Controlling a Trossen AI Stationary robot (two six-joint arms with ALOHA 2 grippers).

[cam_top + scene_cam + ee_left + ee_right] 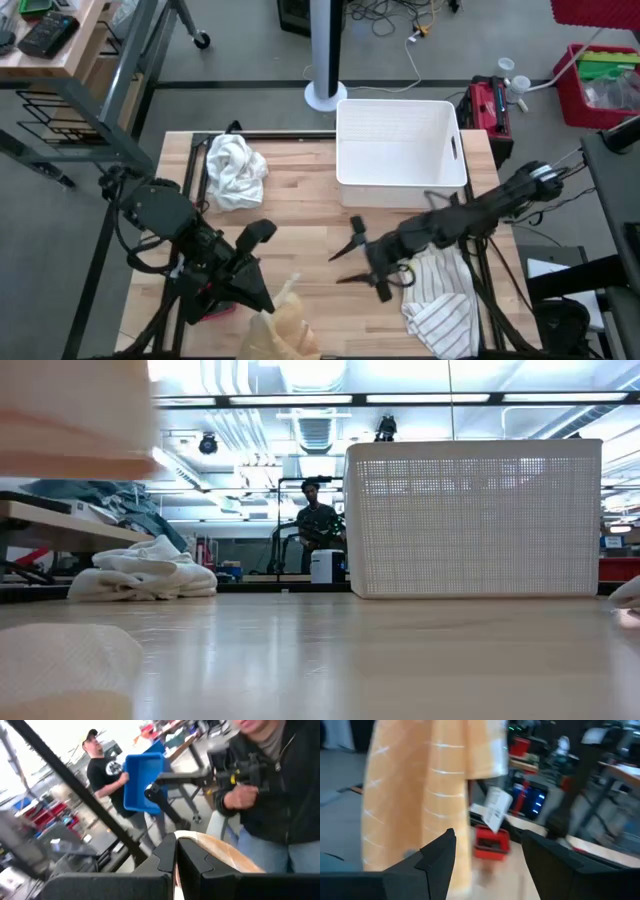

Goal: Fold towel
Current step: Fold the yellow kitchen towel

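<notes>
Towel (285, 320) hangs pinched in my shut left pincer (262, 300), lifted clear; right pincer (345, 258) gapes empty beside it.

The pale wooden tabletop (300, 225) carries a white basket (400, 142), a crumpled white cloth (234, 170), and seemingly a striped towel (442, 305) at its edge.

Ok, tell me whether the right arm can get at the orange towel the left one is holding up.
Probably yes. The right gripper stands open, facing the orange towel held by the shut left gripper, with only bare table between them.
</notes>
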